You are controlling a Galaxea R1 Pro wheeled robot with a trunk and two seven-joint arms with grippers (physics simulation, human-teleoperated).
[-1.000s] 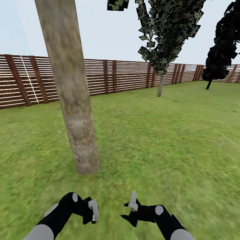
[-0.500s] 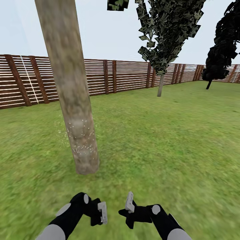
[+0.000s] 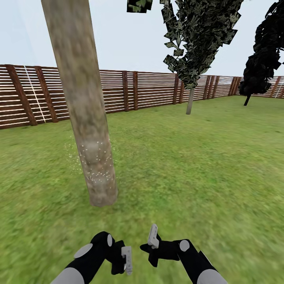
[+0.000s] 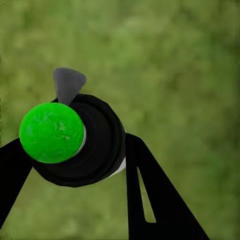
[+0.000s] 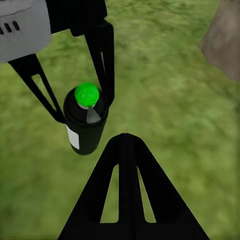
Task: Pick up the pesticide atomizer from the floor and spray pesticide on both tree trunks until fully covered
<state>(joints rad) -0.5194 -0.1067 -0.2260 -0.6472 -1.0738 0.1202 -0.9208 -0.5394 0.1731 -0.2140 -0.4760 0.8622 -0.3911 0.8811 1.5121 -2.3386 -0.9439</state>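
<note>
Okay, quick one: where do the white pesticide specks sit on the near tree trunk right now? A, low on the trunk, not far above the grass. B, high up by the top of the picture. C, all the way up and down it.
A: the pesticide specks cluster low on the tree trunk, with bare bark above.

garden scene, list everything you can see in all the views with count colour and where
tree trunk: one, mottled grey-brown, near left of the head view.
pesticide: white specks, low on that trunk.
dark trees: two, dark green, far right by the fence.
fence: one, brown slats, behind the lawn.
lawn: green grass all round.
atomizer: one, black bottle with green cap, between the left gripper's fingers.
left gripper: black and grey, shut on the atomizer.
right gripper: black and grey, beside it, holding nothing.
</note>
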